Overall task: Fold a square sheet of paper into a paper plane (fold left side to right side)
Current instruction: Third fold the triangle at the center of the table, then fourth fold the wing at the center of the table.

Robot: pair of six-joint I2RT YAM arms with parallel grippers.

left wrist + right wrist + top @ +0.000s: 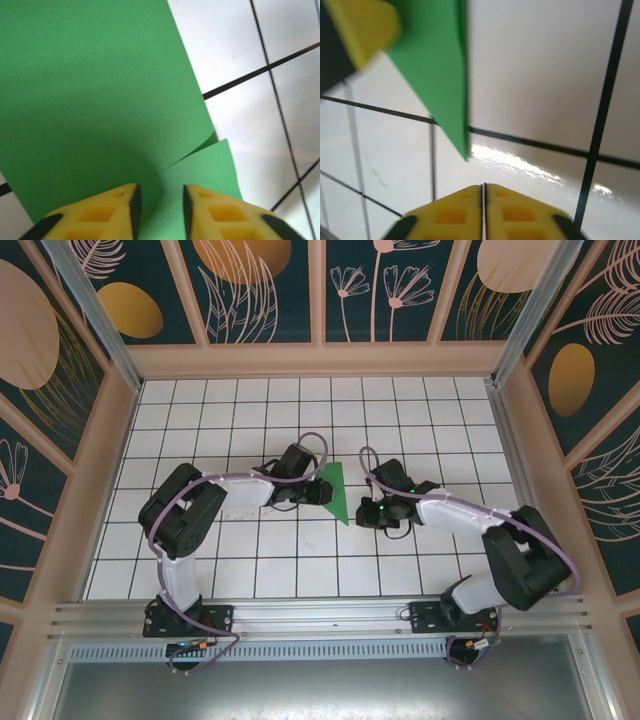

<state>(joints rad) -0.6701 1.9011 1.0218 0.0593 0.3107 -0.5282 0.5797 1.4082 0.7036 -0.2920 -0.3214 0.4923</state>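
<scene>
While the green paper (336, 495), folded to a pointed triangle, lies on the tabletop (250, 410), the left gripper (160, 197) sits over one edge of it with jaws slightly spread, a folded flap showing through the gap. The right gripper (484, 192) hangs near the paper's sharp tip, apart from it, jaws pressed together on nothing. The tabletop is glossy white tile with dark grid lines; beyond the paper stand dark teal wall panels (260, 290) with pale flower and leaf prints in tan frames.

2 arms (185, 530), blk joints, white links, purple cables (152, 530), green LED (385, 508), yellow pincer fingers (100, 215) w/ blk pads
</scene>
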